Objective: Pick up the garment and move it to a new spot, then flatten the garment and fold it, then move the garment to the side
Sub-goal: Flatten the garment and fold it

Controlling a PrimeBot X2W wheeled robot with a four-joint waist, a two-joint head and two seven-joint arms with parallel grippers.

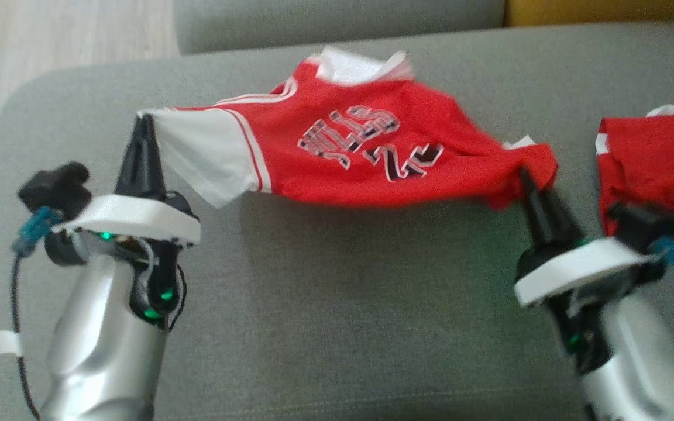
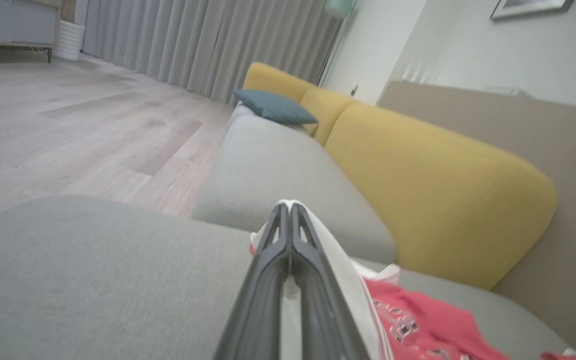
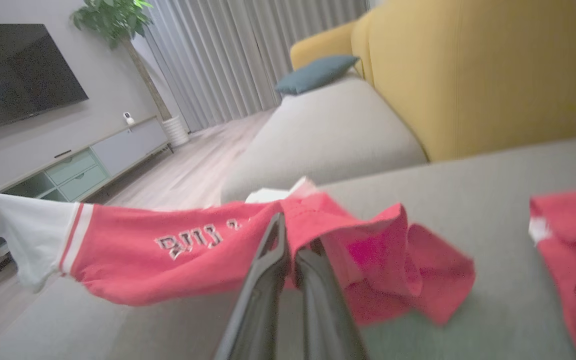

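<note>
While left tool (image 1: 145,120) and right tool (image 1: 525,173) pinch garment (image 1: 313,169) ends, right wrist view adds television (image 3: 13,70).

Grey sofa seat (image 1: 337,304); a second red garment (image 1: 659,158) lies bunched at the seat's right edge; the red jersey (image 1: 313,175) spans the seat's middle, its right flap sagging toward the seat.

- Grey seat cushion (image 1: 337,316): broad bare stretch between the two arms, nearer than the jersey. Room to pass there.
- Jersey (image 1: 343,152) strung from left gripper (image 1: 145,121) to right gripper (image 1: 525,174), both pinched on it. Bars the straight way to the cushion's far half.
- Second red garment (image 1: 659,169) just beside right gripper, crowds that side.
- Another grey cushion lies past most of the far edge, yellow backrest only at the far right.
- Wood floor (image 1: 50,47) past the cushion's left edge.
</note>
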